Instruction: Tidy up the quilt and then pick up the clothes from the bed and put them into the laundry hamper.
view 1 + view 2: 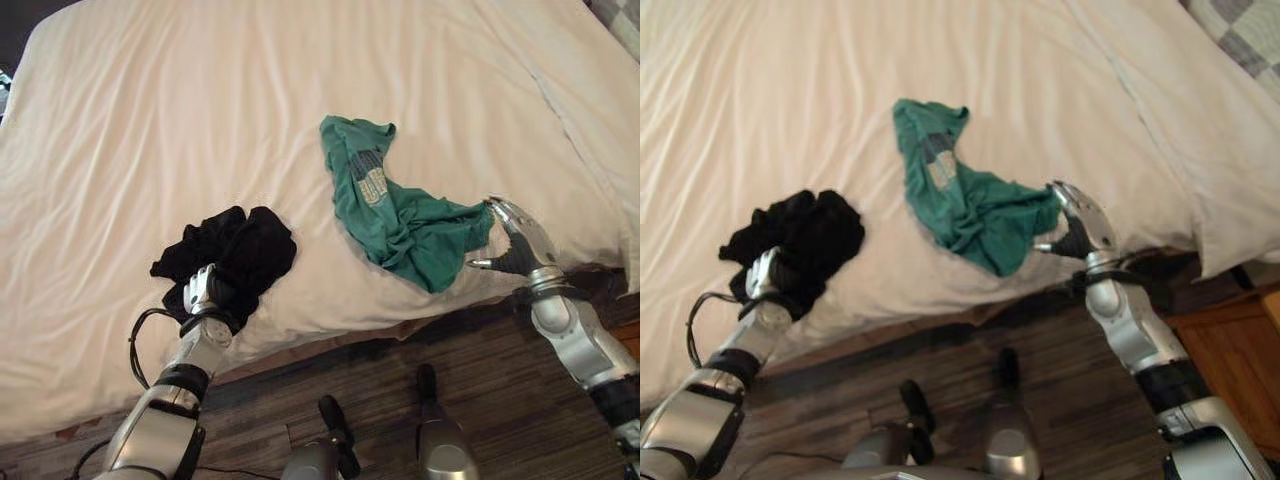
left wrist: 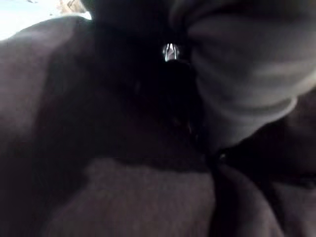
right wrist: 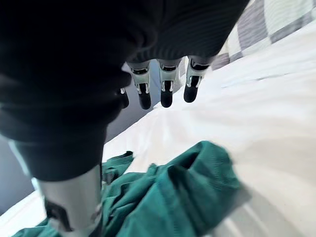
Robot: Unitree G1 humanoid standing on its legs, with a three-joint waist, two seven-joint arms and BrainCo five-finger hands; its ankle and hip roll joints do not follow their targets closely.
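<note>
Two hands (image 1: pixel 205 295) (image 1: pixel 515 240) at clothes (image 1: pixel 400 215)

Quilt (image 1: pixel 200 120): plain cream-white, no pattern. Green garment (image 1: pixel 400 215): teal-green, with a grey and pale printed patch on it. Black garment (image 1: pixel 235 250): solid black. Far-corner bedding (image 1: pixel 1240 35): grey and off-white checks. Floor (image 1: pixel 400 350): dark brown wood planks. Cabinet (image 1: pixel 1230 370): orange-brown wood. Right hand (image 1: pixel 1080 225): silver with dark fingertips. Left hand (image 1: pixel 205 290): silver, against the black cloth.
</note>
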